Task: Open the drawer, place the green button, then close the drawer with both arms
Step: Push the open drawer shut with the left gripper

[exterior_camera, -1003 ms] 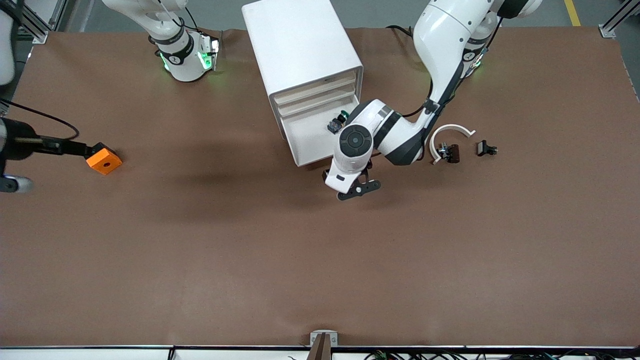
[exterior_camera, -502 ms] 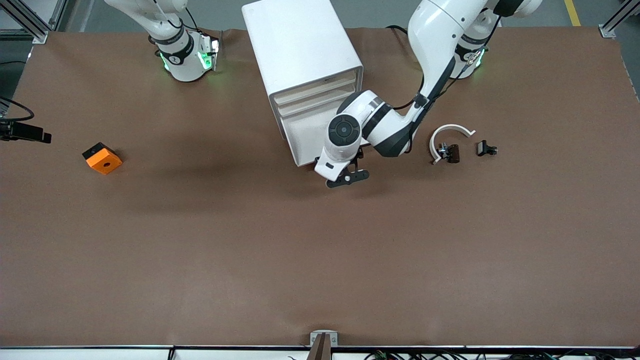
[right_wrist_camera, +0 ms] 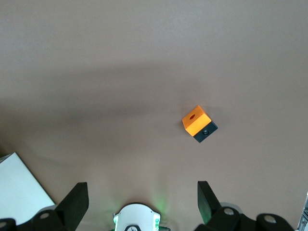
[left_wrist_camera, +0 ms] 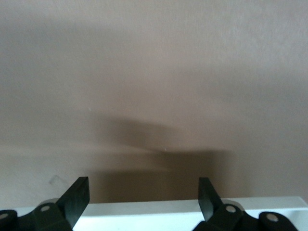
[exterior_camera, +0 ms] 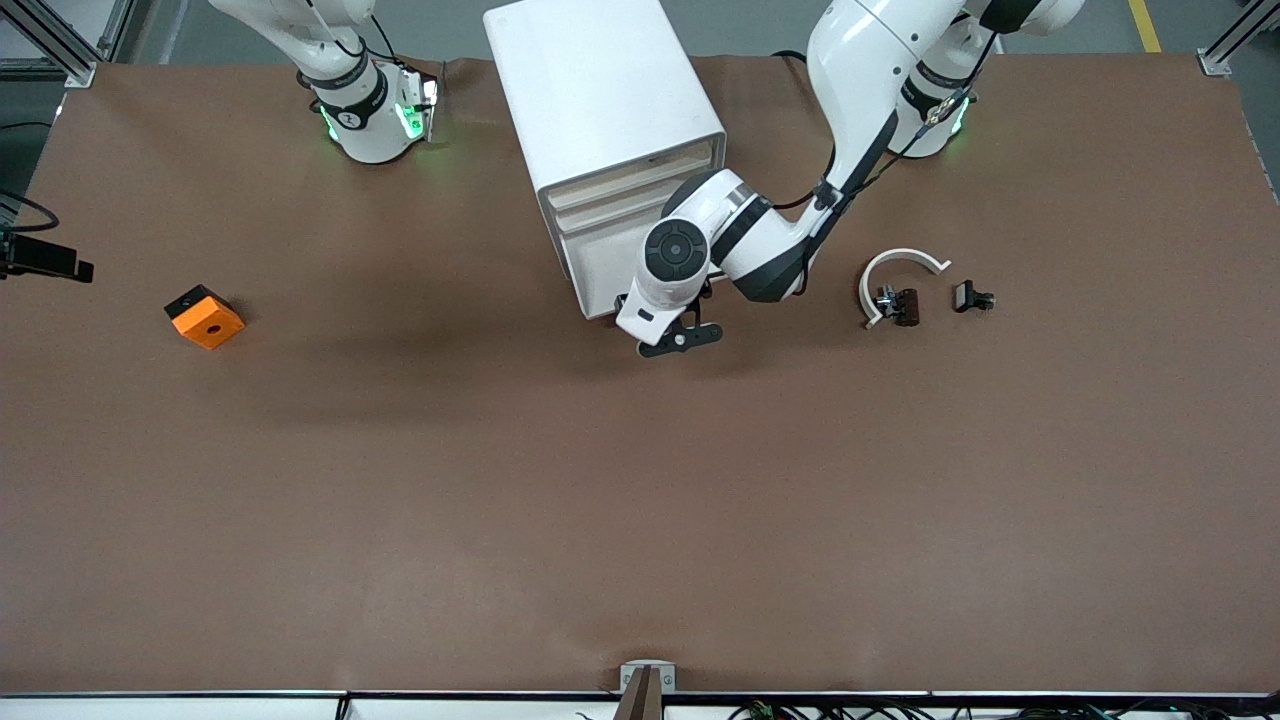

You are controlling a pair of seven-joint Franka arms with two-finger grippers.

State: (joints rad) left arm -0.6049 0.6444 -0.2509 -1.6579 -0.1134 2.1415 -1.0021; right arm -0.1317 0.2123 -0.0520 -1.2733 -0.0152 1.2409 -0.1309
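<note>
The white cabinet (exterior_camera: 600, 110) stands at the middle of the table's robot edge, its bottom drawer (exterior_camera: 600, 285) partly pulled out. The left arm's wrist lies over the drawer's opening, so the button is hidden. My left gripper (exterior_camera: 672, 328) is open and empty at the drawer's front edge. In the left wrist view that white front edge (left_wrist_camera: 159, 211) runs across the bottom, under both fingers. My right gripper (right_wrist_camera: 142, 192) is open and empty, high over the right arm's end of the table. Only a black part of it (exterior_camera: 45, 262) shows in the front view.
An orange square block with a hole (exterior_camera: 205, 317) lies near the right arm's end, also in the right wrist view (right_wrist_camera: 197, 122). A white curved piece (exterior_camera: 900, 265) and two small black clips (exterior_camera: 900, 305) (exterior_camera: 973, 297) lie toward the left arm's end, beside the cabinet.
My left gripper moved toward the cabinet and the drawer front slid in a little; the button went under the wrist. My right gripper rose away from the orange block.
</note>
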